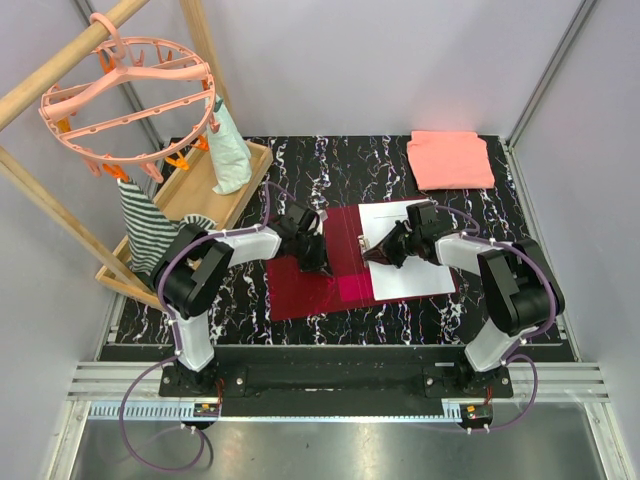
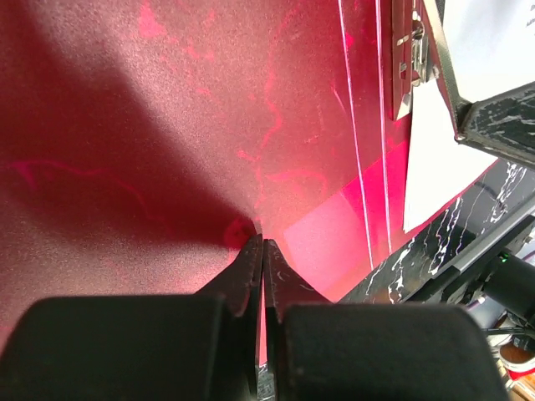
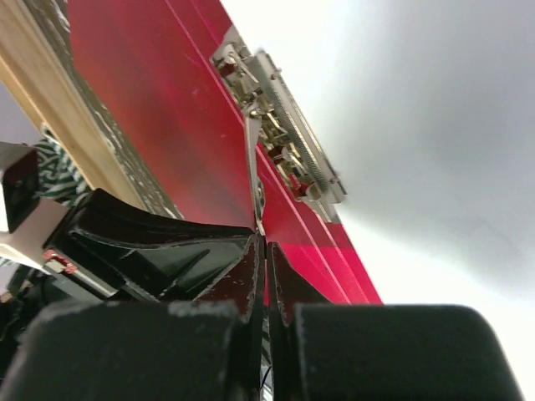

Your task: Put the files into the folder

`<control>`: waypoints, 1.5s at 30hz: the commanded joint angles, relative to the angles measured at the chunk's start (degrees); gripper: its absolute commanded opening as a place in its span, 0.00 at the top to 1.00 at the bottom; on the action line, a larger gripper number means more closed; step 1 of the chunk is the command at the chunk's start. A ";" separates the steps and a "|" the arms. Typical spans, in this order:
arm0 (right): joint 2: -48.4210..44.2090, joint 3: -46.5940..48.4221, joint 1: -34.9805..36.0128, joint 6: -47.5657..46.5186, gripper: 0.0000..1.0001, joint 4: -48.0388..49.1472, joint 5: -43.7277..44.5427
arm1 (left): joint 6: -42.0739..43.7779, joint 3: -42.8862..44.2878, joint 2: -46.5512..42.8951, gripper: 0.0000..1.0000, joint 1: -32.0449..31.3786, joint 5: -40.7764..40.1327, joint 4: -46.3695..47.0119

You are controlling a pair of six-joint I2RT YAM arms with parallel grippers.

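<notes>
The dark red folder [image 1: 300, 290] lies open on the marbled table, and the white files [image 1: 412, 268] rest on its right half. My left gripper [image 1: 312, 258] is shut at the face of the left cover; in the left wrist view the red cover [image 2: 167, 125] fills most of the frame and a red sliver shows between the jaws of the left gripper [image 2: 262, 242]. My right gripper [image 1: 381, 250] sits at the spine. There its jaws [image 3: 265, 242] are shut on the tip of the metal clip's [image 3: 288, 134] lever, with the files [image 3: 435, 167] to its right.
A folded salmon-pink cloth [image 1: 450, 160] lies at the back right. At the left stands a wooden tray [image 1: 215, 190] with a striped cloth [image 1: 145, 225] and a mint cloth [image 1: 230, 150], under a pink peg hanger [image 1: 130, 95] on a wooden rack.
</notes>
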 commanded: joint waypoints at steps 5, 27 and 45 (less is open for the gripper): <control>4.14 2.10 -2.53 -9.56 1.00 -10.95 6.59 | 3.80 -2.45 4.71 1.00 1.43 -1.32 -4.47; 7.66 4.65 -3.93 -17.12 1.00 -17.28 14.77 | 5.38 -6.76 5.15 1.00 4.77 -1.41 -2.10; 10.91 6.32 -3.50 -18.53 1.00 -19.04 19.78 | 4.85 -6.50 5.15 1.00 4.77 -1.05 -1.84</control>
